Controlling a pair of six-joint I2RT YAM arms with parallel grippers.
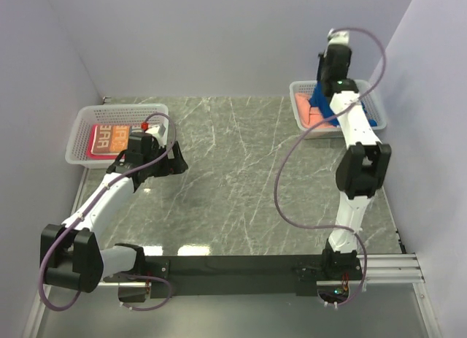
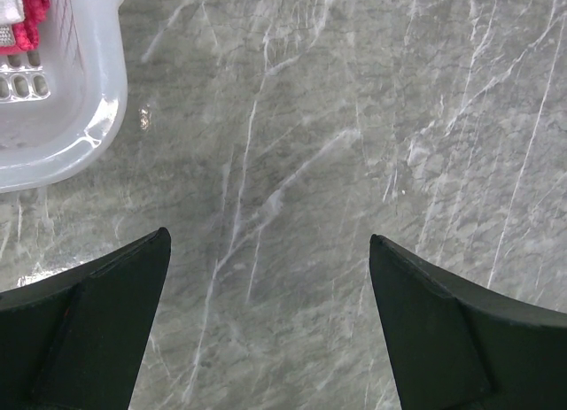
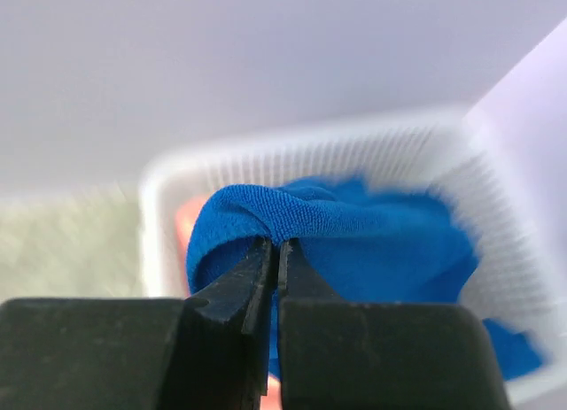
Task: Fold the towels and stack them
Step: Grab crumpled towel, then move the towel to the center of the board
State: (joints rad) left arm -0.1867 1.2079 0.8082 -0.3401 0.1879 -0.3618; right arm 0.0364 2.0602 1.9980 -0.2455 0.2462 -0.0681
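Note:
My right gripper (image 3: 276,243) is shut on a fold of the deep blue towel (image 3: 354,224), which bunches up out of the right white basket (image 3: 292,149). A salmon-peach towel (image 3: 186,220) lies under it. From above, the right gripper (image 1: 325,90) is up above that basket (image 1: 295,86), pulling up the blue towel (image 1: 321,103), beside the salmon-peach towel (image 1: 310,113). My left gripper (image 1: 175,163) hangs open over bare table, nothing between its fingers (image 2: 89,321). The printed orange towel (image 1: 109,139) lies flat in the left basket (image 1: 80,154), with a pink-red towel (image 2: 31,11) showing at its corner.
The grey marble table (image 1: 241,170) spreads between the two baskets. The left basket's corner (image 2: 89,118) sits just up and left of my left gripper (image 2: 268,237). Pale walls enclose the table on three sides; the right basket stands close to the right wall.

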